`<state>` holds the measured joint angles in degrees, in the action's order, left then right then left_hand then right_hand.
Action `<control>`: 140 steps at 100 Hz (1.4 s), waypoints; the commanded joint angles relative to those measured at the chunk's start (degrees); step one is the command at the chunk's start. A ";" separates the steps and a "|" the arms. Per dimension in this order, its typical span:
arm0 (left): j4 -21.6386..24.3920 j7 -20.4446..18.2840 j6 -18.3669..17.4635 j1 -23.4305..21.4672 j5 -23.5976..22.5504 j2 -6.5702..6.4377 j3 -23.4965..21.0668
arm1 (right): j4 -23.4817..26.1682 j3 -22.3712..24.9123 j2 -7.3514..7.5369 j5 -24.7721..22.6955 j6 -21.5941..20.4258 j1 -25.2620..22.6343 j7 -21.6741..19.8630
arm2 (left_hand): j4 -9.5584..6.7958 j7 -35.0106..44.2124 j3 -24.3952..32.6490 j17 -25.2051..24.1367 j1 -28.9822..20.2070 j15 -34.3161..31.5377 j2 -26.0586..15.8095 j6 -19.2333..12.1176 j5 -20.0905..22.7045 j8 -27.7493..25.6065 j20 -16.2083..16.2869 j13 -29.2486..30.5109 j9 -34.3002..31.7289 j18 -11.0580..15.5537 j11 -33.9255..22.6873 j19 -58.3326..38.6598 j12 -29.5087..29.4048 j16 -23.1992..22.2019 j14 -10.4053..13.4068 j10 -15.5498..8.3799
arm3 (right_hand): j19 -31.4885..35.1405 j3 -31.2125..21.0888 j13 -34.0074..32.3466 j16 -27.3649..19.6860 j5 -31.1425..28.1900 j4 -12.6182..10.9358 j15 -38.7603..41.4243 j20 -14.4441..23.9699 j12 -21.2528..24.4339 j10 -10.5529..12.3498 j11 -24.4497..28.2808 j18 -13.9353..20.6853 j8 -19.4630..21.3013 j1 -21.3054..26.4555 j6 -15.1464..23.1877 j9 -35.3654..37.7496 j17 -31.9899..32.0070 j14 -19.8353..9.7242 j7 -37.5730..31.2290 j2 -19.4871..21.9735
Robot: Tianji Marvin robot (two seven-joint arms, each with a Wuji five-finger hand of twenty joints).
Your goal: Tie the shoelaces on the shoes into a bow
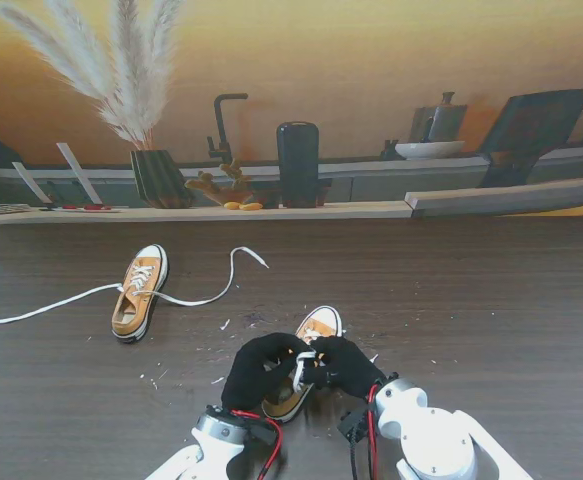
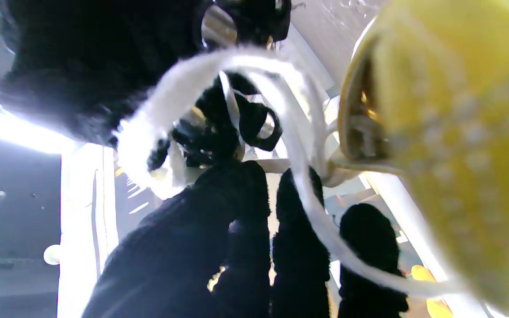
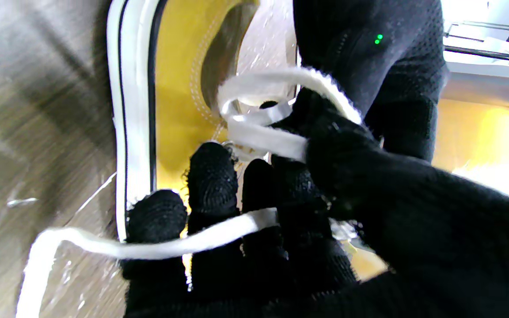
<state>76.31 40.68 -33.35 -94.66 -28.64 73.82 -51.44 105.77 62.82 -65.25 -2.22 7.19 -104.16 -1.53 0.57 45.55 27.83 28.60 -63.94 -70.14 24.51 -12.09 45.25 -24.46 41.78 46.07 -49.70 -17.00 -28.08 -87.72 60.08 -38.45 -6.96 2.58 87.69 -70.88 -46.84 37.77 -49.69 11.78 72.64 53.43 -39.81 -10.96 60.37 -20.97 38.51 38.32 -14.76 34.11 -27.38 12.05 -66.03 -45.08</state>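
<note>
Both my robot hands are bunched over the near shoe (image 1: 316, 330) on the surface (image 1: 471, 300). The left robot hand (image 1: 259, 365) and right robot hand (image 1: 346, 365) each have fingers closed on its white lace (image 3: 254, 137). The other shoe (image 1: 139, 292) lies far left, laces (image 1: 201, 295) loose.

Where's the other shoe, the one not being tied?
In the stand view, the spare shoe lies on the table at left, farther from me than both hands, its untied laces trailing out to either side.
</note>
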 commanded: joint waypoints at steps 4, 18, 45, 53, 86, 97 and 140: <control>-1.13 -1.92 -0.24 -1.01 -1.05 -0.47 0.68 | 1.81 0.30 -0.11 1.46 0.07 0.03 -1.91 | 2.82 3.22 -5.54 -0.64 0.29 0.48 0.68 -7.89 4.29 -1.88 1.26 -1.34 0.97 2.07 0.98 0.23 1.59 -2.34 1.66 -1.52 | 0.77 -0.94 -0.96 0.37 0.65 -1.02 -0.45 0.58 0.07 -0.60 -0.40 -0.41 1.74 1.95 6.88 0.41 -0.01 0.21 1.19 0.11; -1.60 -2.35 -0.86 -0.64 -1.80 -0.72 0.79 | 2.33 0.87 -0.01 4.38 1.06 -0.04 -3.47 | 1.86 5.82 -3.72 -1.38 1.65 0.85 0.06 -8.04 1.98 -8.11 2.68 -2.09 1.25 1.89 1.61 1.02 2.28 -3.03 0.95 -0.98 | 0.59 -0.69 -0.69 0.40 0.79 -0.94 -0.52 0.54 0.07 -0.71 -0.59 -0.26 1.87 2.12 6.60 0.22 0.32 0.30 1.27 0.50; -1.66 1.42 0.10 -0.86 -4.87 -0.74 0.31 | 2.54 1.00 0.24 5.72 1.92 0.08 -5.07 | 2.48 5.11 -0.27 -1.78 4.27 0.65 -0.03 -6.56 -2.54 -14.17 4.25 -2.39 1.93 1.37 1.96 1.49 2.83 -3.50 0.36 -0.63 | 0.06 -3.18 -0.28 0.58 0.06 -1.96 -0.75 0.55 -0.50 -0.82 -0.92 -0.17 3.49 1.10 5.52 -0.02 1.10 0.53 0.65 -1.78; -1.53 1.61 0.44 -0.90 -5.24 -0.85 0.17 | 2.48 0.89 0.30 5.71 2.07 0.20 -5.35 | 2.41 4.88 -0.36 -1.72 4.78 0.75 0.02 -6.20 -2.98 -13.03 4.29 -2.46 2.19 1.49 2.16 1.54 2.65 -3.44 0.51 -0.80 | 0.04 -4.98 -0.52 0.62 -0.63 -2.35 -0.78 0.58 -0.53 -0.69 -0.95 -0.22 3.65 0.29 5.57 0.27 0.90 0.52 0.46 -3.59; -1.51 0.81 2.25 -0.69 -5.59 -1.36 0.30 | 2.31 0.87 0.41 5.70 2.14 0.32 -5.80 | 3.46 9.74 10.37 -3.73 9.16 2.32 2.73 -4.44 -6.59 -20.06 5.65 -4.79 3.97 0.73 3.71 2.96 2.87 -3.87 -0.52 -0.41 | -0.08 -5.18 -0.51 0.59 -0.63 -2.23 -0.91 0.55 -0.53 -0.69 -1.02 -0.34 3.64 0.28 5.71 0.32 0.89 0.64 0.53 -3.42; -0.67 -0.86 1.52 -1.34 -5.06 -1.68 -0.56 | 2.08 0.93 0.34 5.44 2.16 0.44 -5.55 | 2.63 7.89 10.63 -4.62 11.34 3.30 3.47 -4.35 -6.92 -17.41 6.02 -5.65 5.52 1.24 3.70 3.65 1.57 -4.01 -0.33 -0.37 | -0.15 -4.96 -0.46 0.59 -0.52 -2.16 -0.95 0.53 -0.54 -0.81 -1.08 -0.32 3.61 0.55 5.72 0.26 1.02 0.64 0.65 -3.12; 0.29 -0.67 1.17 -2.43 -7.39 -2.50 -1.74 | 1.77 0.83 0.13 5.29 1.96 0.92 -4.80 | 2.52 8.72 -2.76 -4.48 14.74 5.02 3.78 -1.45 -8.81 -13.00 5.97 -5.68 11.70 2.86 -6.96 3.82 -16.60 -4.16 1.56 -1.62 | -0.13 -3.37 -0.41 0.66 -0.05 -1.73 -0.91 0.59 -0.64 -0.91 -1.18 -0.41 3.56 1.15 6.06 0.30 1.16 0.63 1.21 -1.63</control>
<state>77.61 40.23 -32.29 -96.11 -35.29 71.64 -53.24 107.04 63.75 -64.94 3.12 9.39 -103.56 -5.60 -1.32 48.03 33.38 23.82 -53.73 -65.69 25.90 -21.54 35.01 -36.22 47.13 40.65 -39.07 -17.01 -33.90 -83.52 44.83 -40.75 -7.10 2.56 87.63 -73.78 -46.84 37.77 -49.56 11.20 72.05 53.43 -39.80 -13.88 59.43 -20.99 40.61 38.30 -14.80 34.08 -26.48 12.67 -65.30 -46.90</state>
